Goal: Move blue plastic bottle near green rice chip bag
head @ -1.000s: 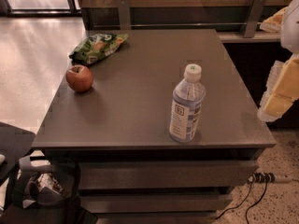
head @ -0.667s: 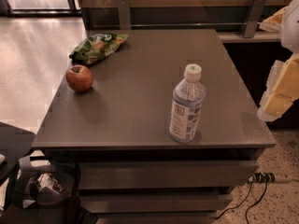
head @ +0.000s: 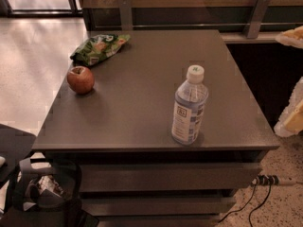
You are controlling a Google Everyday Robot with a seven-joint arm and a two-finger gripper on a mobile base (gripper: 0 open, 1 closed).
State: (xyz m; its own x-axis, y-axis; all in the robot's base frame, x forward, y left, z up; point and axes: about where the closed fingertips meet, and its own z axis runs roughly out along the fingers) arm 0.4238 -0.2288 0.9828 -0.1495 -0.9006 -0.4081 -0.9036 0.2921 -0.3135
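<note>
Standing upright: blue plastic bottle point(head: 189, 105). Gripper point(head: 293, 118) well right of bottle, open or closed cannot tell. Green rice chip bag point(head: 98, 48) far back-left of bottle.

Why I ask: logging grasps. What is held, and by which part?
Nothing is held. The blue plastic bottle stands untouched on the table; the gripper sits at the picture's right edge, apart from it.

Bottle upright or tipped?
Upright. The bottle stands on its base at the table's front right, white cap on top, nothing touching it. The gripper is partly in view at the picture's right edge.
</note>
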